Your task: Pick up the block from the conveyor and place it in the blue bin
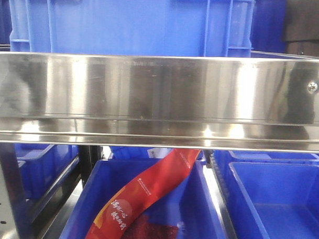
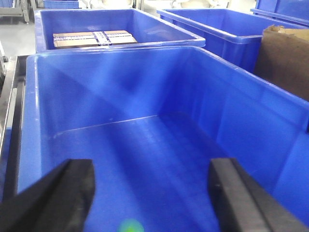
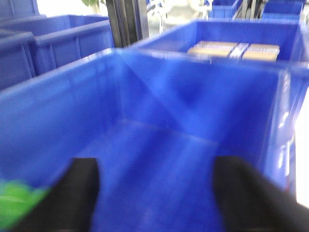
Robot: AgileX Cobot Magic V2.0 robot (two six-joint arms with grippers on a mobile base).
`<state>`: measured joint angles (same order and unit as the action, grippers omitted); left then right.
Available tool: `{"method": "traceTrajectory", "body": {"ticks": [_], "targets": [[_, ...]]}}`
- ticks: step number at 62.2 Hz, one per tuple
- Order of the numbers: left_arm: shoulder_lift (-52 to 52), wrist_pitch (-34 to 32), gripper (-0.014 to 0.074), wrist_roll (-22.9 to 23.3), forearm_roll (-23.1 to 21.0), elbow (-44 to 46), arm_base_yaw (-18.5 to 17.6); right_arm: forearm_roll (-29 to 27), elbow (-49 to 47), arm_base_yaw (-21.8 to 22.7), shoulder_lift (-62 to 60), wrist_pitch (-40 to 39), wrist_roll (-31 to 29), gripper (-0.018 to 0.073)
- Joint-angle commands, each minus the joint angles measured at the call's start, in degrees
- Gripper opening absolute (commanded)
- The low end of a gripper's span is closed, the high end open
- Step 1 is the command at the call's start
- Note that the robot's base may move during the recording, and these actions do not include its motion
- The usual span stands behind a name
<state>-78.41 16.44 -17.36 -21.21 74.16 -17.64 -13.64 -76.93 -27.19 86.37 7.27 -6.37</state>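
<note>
My left gripper (image 2: 152, 169) hangs open over the inside of an empty blue bin (image 2: 120, 52), nothing between its black fingers (image 2: 72, 188). A small blurred green spot (image 2: 130, 226) shows at the bottom edge of that view; I cannot tell what it is. My right gripper (image 3: 157, 164) is open too, above the floor of a blue bin (image 3: 193, 60). A blurred green shape (image 3: 14, 203) lies at the lower left beside its left finger; whether it is the block is unclear. The conveyor is out of view.
A wide steel band (image 1: 160, 93) crosses the front view, with a tall blue crate (image 1: 131, 24) behind it. Below it, a red packet (image 1: 146, 195) leans in a blue bin (image 1: 211, 215). The neighbouring bin to the right is empty. Brown cardboard (image 2: 285, 58) stands at the right.
</note>
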Motion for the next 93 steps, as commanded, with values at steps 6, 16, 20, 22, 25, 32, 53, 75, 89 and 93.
{"method": "traceTrajectory", "body": {"ticks": [6,16,20,22,25,32,53,75,89,93], "targets": [[2.17,-0.87,0.0096,-0.13,1.27,0.76,-0.29,0.36,-0.54,0.92,-3.24,-1.54,-0.43,0.0023],[3.68,0.38,-0.0111,-0.13,1.4,0.76,-0.29,-0.09,-0.54,4.75,-5.7,1.62,0.05,-0.016],[5.29,2.74,-0.0111,-0.13,1.61,0.76,-0.29,-0.2,-0.54,6.3,-7.84,4.38,0.05,-0.0161],[6.22,3.37,-0.0111,-0.13,2.43,0.45,-0.05,-0.2,-0.54,7.05,-8.89,5.49,0.05,-0.0162],[7.93,3.12,-0.0111,-0.13,2.85,-0.67,0.33,-0.2,0.62,8.68,-11.52,5.93,0.05,-0.0162],[12.41,-1.22,-0.0111,-0.13,0.45,-6.55,1.05,-0.2,5.27,11.11,-16.51,4.06,0.05,-0.0162],[32.04,-6.76,-0.0111,-0.13,-0.54,-34.7,1.05,-0.1,33.66,11.62,-35.91,-5.72,0.05,-0.0162],[53.68,-6.76,-0.0111,-0.13,-0.54,-52.87,1.05,-0.01,49.18,11.62,-54.44,3.25,0.05,-0.0162],[62.5,-6.96,-0.0111,-0.13,-0.54,-54.19,1.05,-0.01,49.18,11.62,-59.28,8.83,0.05,-0.0162],[63.85,-6.96,-0.0111,-0.13,-0.54,-54.19,1.05,-0.01,49.18,11.62,-59.52,8.7,0.05,-0.0162]]}}
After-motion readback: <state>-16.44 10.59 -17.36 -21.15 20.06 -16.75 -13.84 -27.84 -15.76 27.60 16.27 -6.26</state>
